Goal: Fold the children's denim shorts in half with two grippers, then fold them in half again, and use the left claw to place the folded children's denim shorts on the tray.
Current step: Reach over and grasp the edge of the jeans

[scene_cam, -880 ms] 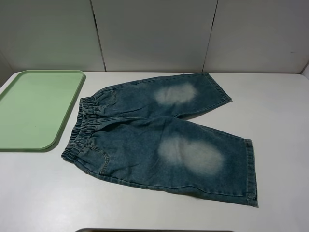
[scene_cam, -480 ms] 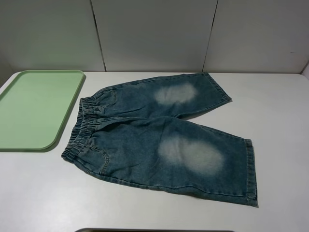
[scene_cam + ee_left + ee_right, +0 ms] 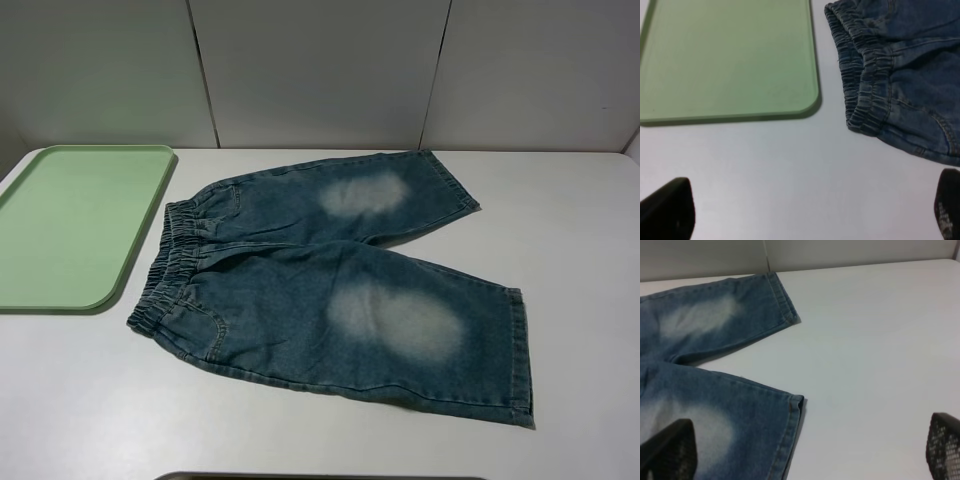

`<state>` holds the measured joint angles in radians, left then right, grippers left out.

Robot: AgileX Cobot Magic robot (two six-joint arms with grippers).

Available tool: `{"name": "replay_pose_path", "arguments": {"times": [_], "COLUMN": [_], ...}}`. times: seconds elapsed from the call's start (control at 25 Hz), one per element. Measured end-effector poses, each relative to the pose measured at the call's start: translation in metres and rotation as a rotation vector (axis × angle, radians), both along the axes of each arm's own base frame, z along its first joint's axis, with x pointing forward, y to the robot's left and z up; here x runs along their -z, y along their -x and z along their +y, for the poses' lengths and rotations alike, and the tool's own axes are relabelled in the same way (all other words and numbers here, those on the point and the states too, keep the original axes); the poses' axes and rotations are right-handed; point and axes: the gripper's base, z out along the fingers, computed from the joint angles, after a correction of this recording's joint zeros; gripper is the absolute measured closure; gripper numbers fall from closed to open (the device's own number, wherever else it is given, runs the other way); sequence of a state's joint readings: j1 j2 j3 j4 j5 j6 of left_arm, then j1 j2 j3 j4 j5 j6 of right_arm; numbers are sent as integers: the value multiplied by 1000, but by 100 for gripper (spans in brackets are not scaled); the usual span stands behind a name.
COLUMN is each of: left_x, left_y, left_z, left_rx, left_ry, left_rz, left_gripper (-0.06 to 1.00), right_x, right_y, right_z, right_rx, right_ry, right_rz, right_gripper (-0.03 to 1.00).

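Observation:
The children's denim shorts (image 3: 330, 280) lie flat and unfolded on the white table, waistband to the left, both legs reaching right, each with a faded patch. The green tray (image 3: 70, 225) sits at the far left. Neither gripper shows in the exterior high view. In the left wrist view my left gripper (image 3: 812, 210) is open and empty above bare table, near the elastic waistband (image 3: 865, 85) and the tray's corner (image 3: 740, 60). In the right wrist view my right gripper (image 3: 805, 450) is open and empty, over the near leg hem (image 3: 790, 420), with the far leg hem (image 3: 782, 297) beyond.
A grey panelled wall (image 3: 320, 70) stands behind the table. A dark edge (image 3: 300, 476) shows at the bottom of the exterior high view. White table surface (image 3: 570, 230) lies to the right of the shorts.

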<state>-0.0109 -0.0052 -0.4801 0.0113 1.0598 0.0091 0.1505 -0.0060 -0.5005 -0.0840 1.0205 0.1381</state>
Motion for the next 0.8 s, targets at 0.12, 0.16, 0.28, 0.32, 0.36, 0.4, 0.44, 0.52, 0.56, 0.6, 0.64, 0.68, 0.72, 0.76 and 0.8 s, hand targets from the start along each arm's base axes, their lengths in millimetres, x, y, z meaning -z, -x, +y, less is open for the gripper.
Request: {"name": "replay_pose_path", "arguments": {"times": [0.12, 0.16, 0.28, 0.32, 0.36, 0.4, 0.44, 0.52, 0.56, 0.6, 0.64, 0.68, 0.72, 0.76, 0.8], "left_x": [0, 0, 0, 0, 0, 0, 0, 0, 0, 0, 0, 0, 0, 0, 0], "left_y": [0, 0, 0, 0, 0, 0, 0, 0, 0, 0, 0, 0, 0, 0, 0], "left_z": [0, 0, 0, 0, 0, 0, 0, 0, 0, 0, 0, 0, 0, 0, 0], "left_rx": [0, 0, 0, 0, 0, 0, 0, 0, 0, 0, 0, 0, 0, 7, 15], "left_ry": [0, 0, 0, 0, 0, 0, 0, 0, 0, 0, 0, 0, 0, 0, 0], "left_rz": [0, 0, 0, 0, 0, 0, 0, 0, 0, 0, 0, 0, 0, 0, 0], "left_gripper": [-1, -1, -1, -1, -1, -1, -1, -1, -1, -1, -1, -1, -1, -1, -1], "right_x": [0, 0, 0, 0, 0, 0, 0, 0, 0, 0, 0, 0, 0, 0, 0], "right_y": [0, 0, 0, 0, 0, 0, 0, 0, 0, 0, 0, 0, 0, 0, 0], "right_z": [0, 0, 0, 0, 0, 0, 0, 0, 0, 0, 0, 0, 0, 0, 0], "right_rx": [0, 0, 0, 0, 0, 0, 0, 0, 0, 0, 0, 0, 0, 0, 0], "right_ry": [0, 0, 0, 0, 0, 0, 0, 0, 0, 0, 0, 0, 0, 0, 0], "right_rz": [0, 0, 0, 0, 0, 0, 0, 0, 0, 0, 0, 0, 0, 0, 0], "right_gripper": [27, 27, 27, 27, 27, 27, 27, 27, 27, 27, 27, 27, 27, 27, 27]}}
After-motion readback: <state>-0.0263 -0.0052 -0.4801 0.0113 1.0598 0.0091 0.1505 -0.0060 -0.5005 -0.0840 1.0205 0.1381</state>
